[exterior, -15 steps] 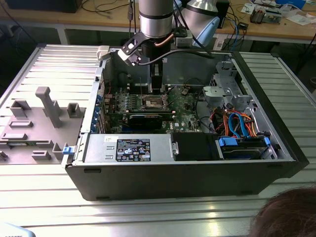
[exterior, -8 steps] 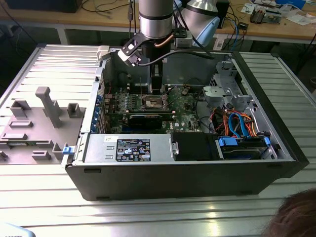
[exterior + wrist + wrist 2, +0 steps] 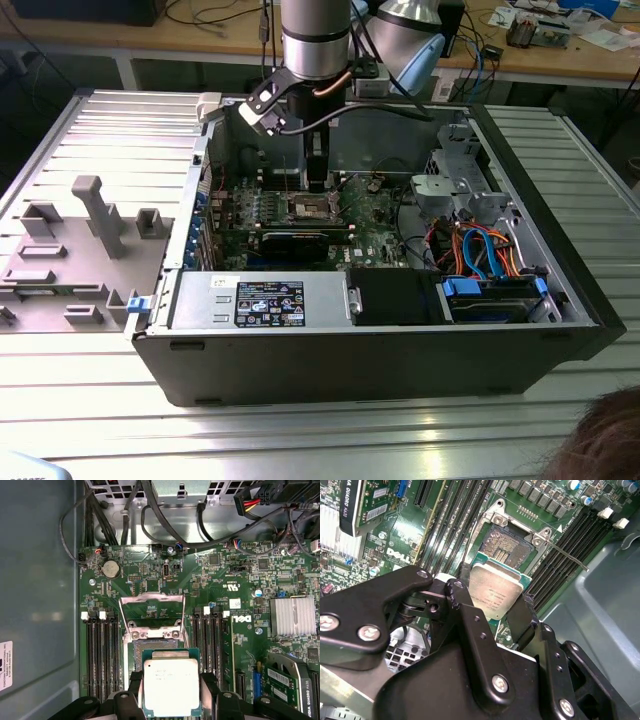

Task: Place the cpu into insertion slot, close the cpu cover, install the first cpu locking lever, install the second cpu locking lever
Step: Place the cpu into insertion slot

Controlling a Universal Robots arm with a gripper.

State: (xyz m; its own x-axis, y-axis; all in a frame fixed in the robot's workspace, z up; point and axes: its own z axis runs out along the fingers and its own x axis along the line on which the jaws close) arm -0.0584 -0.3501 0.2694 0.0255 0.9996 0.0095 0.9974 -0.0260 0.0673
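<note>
You have the cpu (image 3: pixel 171 680), a flat square chip with a dull silver top and green rim, level in the gripper (image 3: pixel 172 686), clamped by two opposite edges, close over one edge of the insertion slot (image 3: pixel 155 645). That slot lies bare, dark-centred and metal-rimmed. The cpu cover (image 3: pixel 152 599), a thin silver frame, is swung open beyond it.

Bright room light glares off the slatted table (image 3: pixel 300 432); the computer case (image 3: pixel 350 365) interior lies shadowed.
</note>
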